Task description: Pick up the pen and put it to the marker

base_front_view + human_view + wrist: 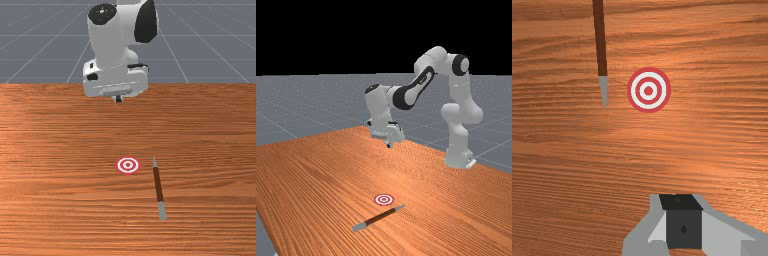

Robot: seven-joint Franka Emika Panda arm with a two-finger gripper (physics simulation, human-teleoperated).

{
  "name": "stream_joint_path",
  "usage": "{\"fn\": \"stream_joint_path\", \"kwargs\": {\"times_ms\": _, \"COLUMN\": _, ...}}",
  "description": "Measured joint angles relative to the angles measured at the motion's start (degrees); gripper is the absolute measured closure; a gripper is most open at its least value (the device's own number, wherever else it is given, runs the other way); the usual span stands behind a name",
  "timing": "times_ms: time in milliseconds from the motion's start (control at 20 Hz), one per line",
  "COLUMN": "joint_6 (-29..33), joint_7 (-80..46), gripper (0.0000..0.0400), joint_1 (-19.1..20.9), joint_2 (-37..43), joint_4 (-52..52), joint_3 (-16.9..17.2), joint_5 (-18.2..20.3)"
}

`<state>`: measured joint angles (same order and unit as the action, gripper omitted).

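Observation:
The gripper (pixel 118 99) is high over the table's far part in the front view, its fingers together and holding nothing. In the far view the gripper (pixel 389 145) hangs above the wood, well apart from the pen. The wrist view has the gripper (pixel 682 201) at its bottom edge. The pen (pixel 158 185), brown with a grey tip and grey end, lies flat, its pointed tip towards the arm; the pen (pixel 378 218) and pen (pixel 600 42) match this. Beside the tip, not touching it, is the flat red-and-white ring marker (pixel 128 165), also the marker (pixel 384 199) and marker (pixel 649 90).
The orange-brown table (pixel 60 135) extends around the pen and marker. In the far view the arm's base (pixel 458 157) stands by the table's right-hand edge, and the arm reaches over the wood from there. A grey floor lies beyond.

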<state>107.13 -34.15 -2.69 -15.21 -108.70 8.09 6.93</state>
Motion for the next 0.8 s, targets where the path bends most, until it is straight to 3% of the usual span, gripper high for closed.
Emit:
{"fn": "stream_joint_path", "kwargs": {"times_ms": 100, "joint_6": 2.3, "joint_7": -1.7, "gripper": 0.0400, "joint_1": -2.1, "joint_2": -3.2, "joint_4": 3.0, "joint_3": -1.4, "joint_5": -0.5}}
{"fn": "stream_joint_path", "kwargs": {"times_ms": 350, "joint_6": 15.5, "joint_7": -4.0, "gripper": 0.0400, "joint_1": -4.8, "joint_2": -11.4, "joint_4": 9.9, "joint_3": -2.6, "joint_5": -1.2}}
{"fn": "stream_joint_path", "kwargs": {"times_ms": 450, "joint_6": 17.2, "joint_7": -5.7, "gripper": 0.0400, "joint_1": -5.5, "joint_2": -17.3, "joint_4": 15.6, "joint_3": -2.6, "joint_5": -1.5}}
{"fn": "stream_joint_path", "kwargs": {"times_ms": 500, "joint_6": 17.7, "joint_7": -6.3, "gripper": 0.0365, "joint_1": -5.7, "joint_2": -20.4, "joint_4": 18.6, "joint_3": -2.6, "joint_5": -1.5}}
{"fn": "stream_joint_path", "kwargs": {"times_ms": 600, "joint_6": 18.4, "joint_7": -7.7, "gripper": 0.0158, "joint_1": -6.4, "joint_2": -25.3, "joint_4": 22.6, "joint_3": -2.6, "joint_5": -1.9}}
{"fn": "stream_joint_path", "kwargs": {"times_ms": 650, "joint_6": 18.6, "joint_7": -8.5, "gripper": 0.0096, "joint_1": -7.0, "joint_2": -26.9, "joint_4": 23.8, "joint_3": -2.6, "joint_5": -2.2}}
{"fn": "stream_joint_path", "kwargs": {"times_ms": 700, "joint_6": 19.0, "joint_7": -9.1, "gripper": 0.0058, "joint_1": -7.5, "joint_2": -28.0, "joint_4": 24.4, "joint_3": -2.7, "joint_5": -2.2}}
{"fn": "stream_joint_path", "kwargs": {"times_ms": 800, "joint_6": 20.8, "joint_7": -10.3, "gripper": 0.0021, "joint_1": -8.3, "joint_2": -30.4, "joint_4": 25.4, "joint_3": -3.1, "joint_5": -1.9}}
